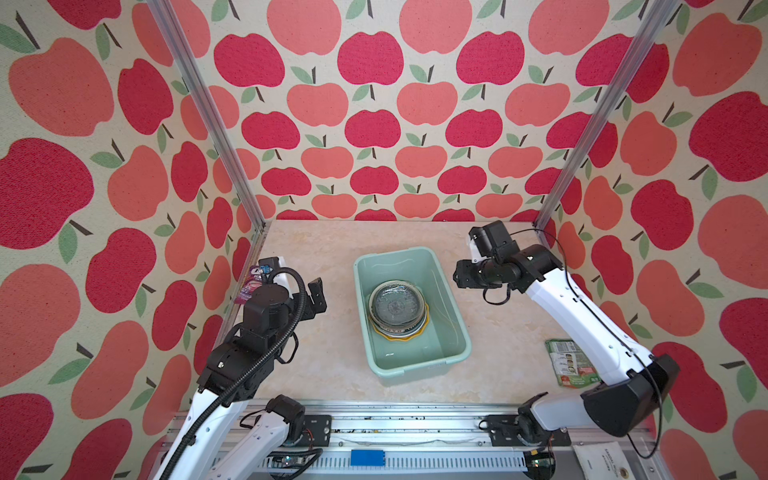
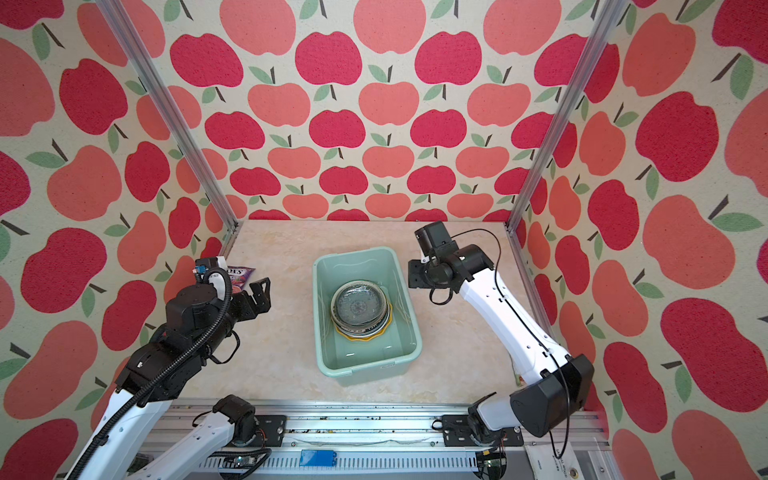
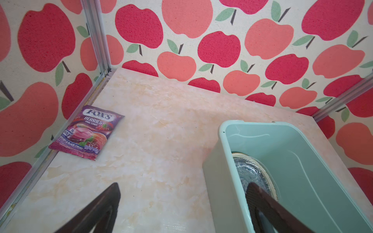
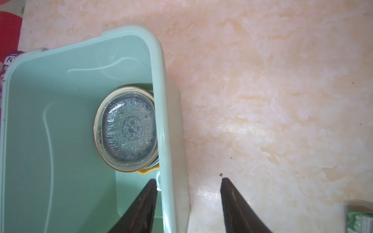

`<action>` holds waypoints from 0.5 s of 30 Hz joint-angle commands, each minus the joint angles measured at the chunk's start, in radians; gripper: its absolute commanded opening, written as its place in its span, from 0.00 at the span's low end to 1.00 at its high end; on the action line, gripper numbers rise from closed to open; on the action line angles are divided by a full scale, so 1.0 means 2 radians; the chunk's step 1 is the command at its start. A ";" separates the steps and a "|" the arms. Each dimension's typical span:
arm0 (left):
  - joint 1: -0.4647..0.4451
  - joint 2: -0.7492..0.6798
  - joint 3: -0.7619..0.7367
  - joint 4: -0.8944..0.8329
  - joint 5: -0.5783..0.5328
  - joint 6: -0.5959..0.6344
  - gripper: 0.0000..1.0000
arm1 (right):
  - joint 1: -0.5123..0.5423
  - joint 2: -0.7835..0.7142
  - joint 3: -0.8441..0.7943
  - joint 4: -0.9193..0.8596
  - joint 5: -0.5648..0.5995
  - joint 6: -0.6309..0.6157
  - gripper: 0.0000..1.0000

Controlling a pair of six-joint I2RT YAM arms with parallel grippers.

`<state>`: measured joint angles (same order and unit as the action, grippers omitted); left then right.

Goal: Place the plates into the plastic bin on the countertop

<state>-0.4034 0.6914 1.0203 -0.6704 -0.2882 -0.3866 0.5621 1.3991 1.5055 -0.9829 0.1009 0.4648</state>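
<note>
Bin (image 1: 395, 266) lies lengthwise front-to-back, slightly skewed, plates (image 1: 397, 305) stacked flat inside.

Light is bright, soft and even in both top views, falling from above. The countertop (image 1: 316, 266) carries only faint, soft-edged shadows. The wide lens splays the metal posts (image 1: 203, 104) outward toward the upper corners of the pictures. In the right wrist view a white glare patch lies on the countertop beside the plastic bin (image 4: 173, 113), and colours look washed and pinkish. The plates (image 4: 129, 129) glint on top. The dark fingers of the left gripper (image 3: 183, 184) and right gripper (image 4: 188, 179) are out of focus, and a green packet (image 4: 361, 220) is blurred.
</note>
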 commanded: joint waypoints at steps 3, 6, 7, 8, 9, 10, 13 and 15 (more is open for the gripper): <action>0.107 0.041 -0.035 0.110 0.082 0.033 0.99 | -0.086 -0.067 -0.033 0.062 0.001 -0.091 0.59; 0.180 0.072 -0.082 0.156 0.106 0.051 0.99 | -0.134 -0.116 -0.115 0.151 0.040 -0.165 0.65; 0.201 0.082 -0.098 0.170 0.104 0.052 0.99 | -0.149 -0.132 -0.150 0.184 0.049 -0.191 0.65; 0.223 0.093 -0.118 0.187 0.097 0.049 0.99 | -0.165 -0.150 -0.189 0.224 0.067 -0.214 0.66; 0.243 0.101 -0.141 0.211 0.086 0.047 0.99 | -0.184 -0.165 -0.227 0.264 0.076 -0.236 0.67; 0.256 0.106 -0.163 0.232 0.072 0.042 0.99 | -0.200 -0.179 -0.260 0.297 0.072 -0.252 0.67; 0.287 0.124 -0.241 0.329 0.055 0.052 0.99 | -0.242 -0.212 -0.372 0.420 0.044 -0.267 0.65; 0.292 0.142 -0.278 0.383 0.027 0.072 0.99 | -0.258 -0.221 -0.442 0.506 0.029 -0.261 0.65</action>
<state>0.1646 0.9524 0.5343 -0.1440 -0.1661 -0.3016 0.0784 0.9867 0.7555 -0.2989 0.1898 0.0185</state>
